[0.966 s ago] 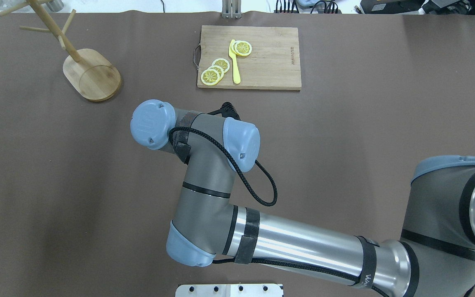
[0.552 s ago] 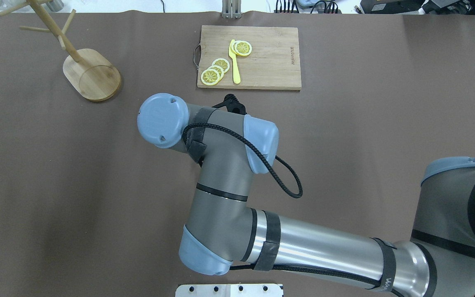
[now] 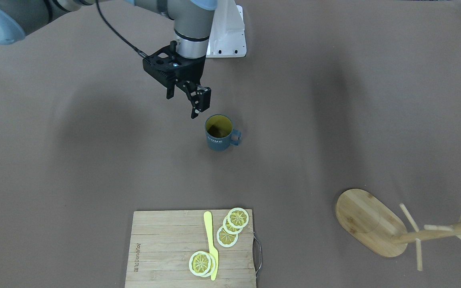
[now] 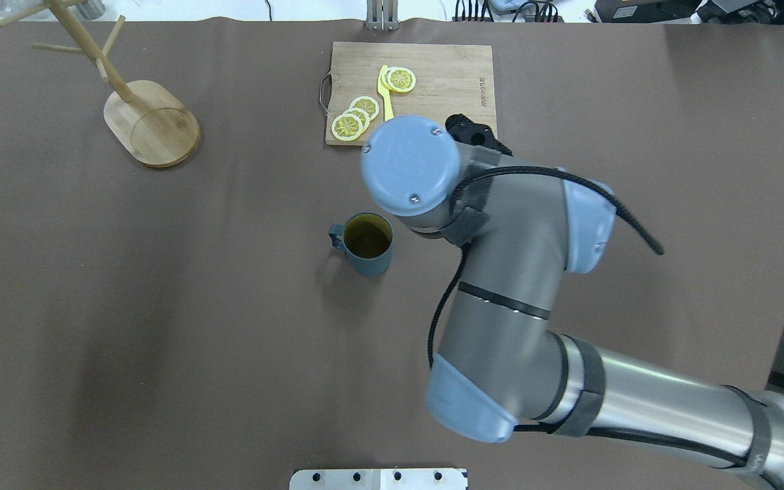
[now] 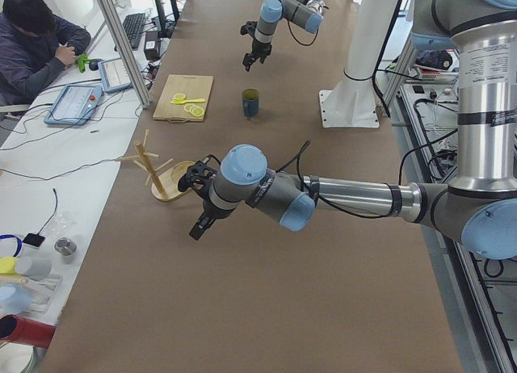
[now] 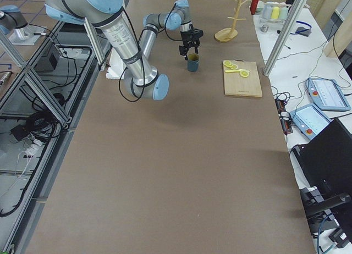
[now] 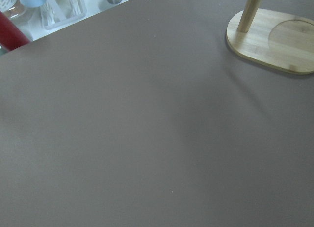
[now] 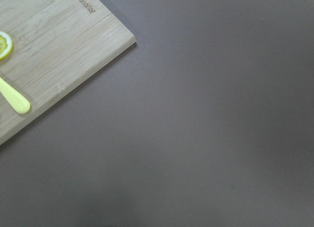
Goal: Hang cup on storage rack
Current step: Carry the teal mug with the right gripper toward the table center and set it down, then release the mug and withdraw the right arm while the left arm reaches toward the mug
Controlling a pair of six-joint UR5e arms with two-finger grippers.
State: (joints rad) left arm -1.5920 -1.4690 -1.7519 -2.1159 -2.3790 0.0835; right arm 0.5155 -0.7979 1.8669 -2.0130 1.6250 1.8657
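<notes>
Just one cup [image 3: 217,141] — upright — one storage rack [image 3: 368,222], one cutting board [image 3: 166,248].

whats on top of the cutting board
Overlapping lemon slices and a yellow knife lie on the board. Overhead, the right arm covers one corner; the front view shows that corner bare.

Blue-grey cup [image 3: 219,138] upright on table [image 3: 94,168]; bamboo storage rack [image 3: 366,220] standing well apart
</notes>
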